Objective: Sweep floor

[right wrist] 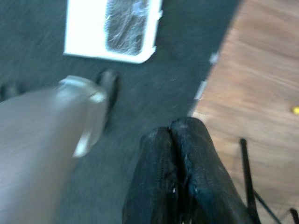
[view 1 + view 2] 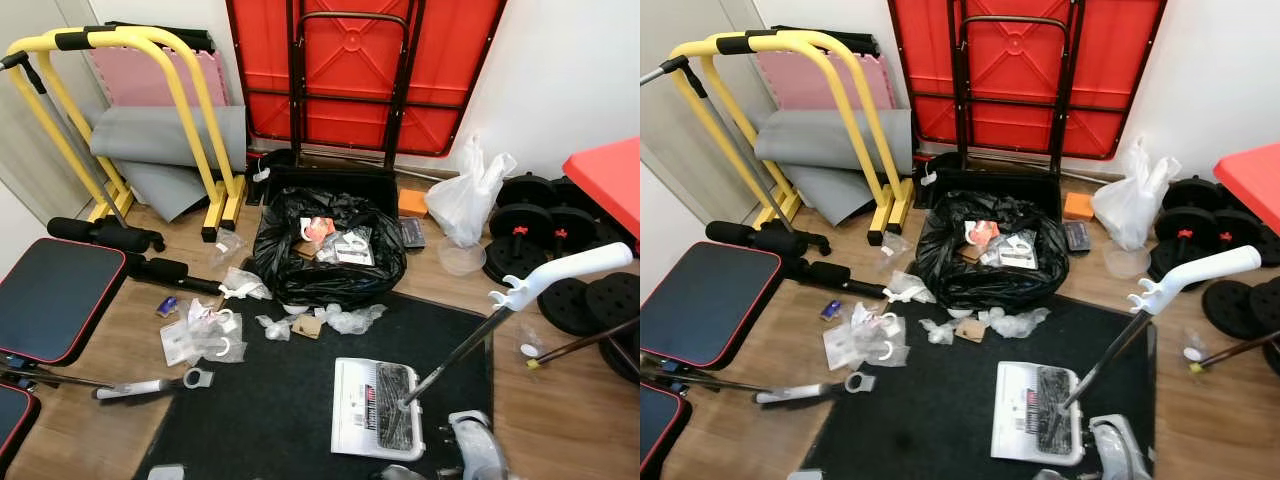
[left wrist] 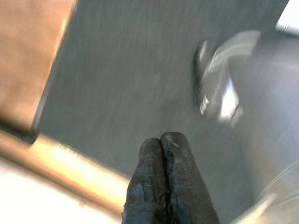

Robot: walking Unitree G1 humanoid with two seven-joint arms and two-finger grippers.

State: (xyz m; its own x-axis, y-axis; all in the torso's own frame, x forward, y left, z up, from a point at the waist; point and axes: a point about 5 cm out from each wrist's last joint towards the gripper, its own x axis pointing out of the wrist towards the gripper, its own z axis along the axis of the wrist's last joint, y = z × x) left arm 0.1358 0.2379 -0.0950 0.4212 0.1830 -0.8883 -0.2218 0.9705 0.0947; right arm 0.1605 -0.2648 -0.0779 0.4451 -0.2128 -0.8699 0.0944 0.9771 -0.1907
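free: black mat (image 2: 260,410) | blocked: bin bag (image 2: 328,255), wrappers (image 2: 205,335), dustpan (image 2: 375,407), weight plates (image 2: 565,250)

The trash bag (image 2: 330,250) sits mid-frame, behind the mat (image 2: 270,400); the dustpan (image 2: 375,408) lies on the mat, lower right. Scraps (image 2: 205,335) lie left of it; weights (image 2: 545,235) sit far right.

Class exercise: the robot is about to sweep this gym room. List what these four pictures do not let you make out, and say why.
- Deeper contents of the black rubbish bag: hidden by its folds, head views.
- Small blue item beside the bench: too small to identify.
- Pale shape on the mat: blurred, left wrist view.
- Right gripper and left gripper: fingers pressed together.
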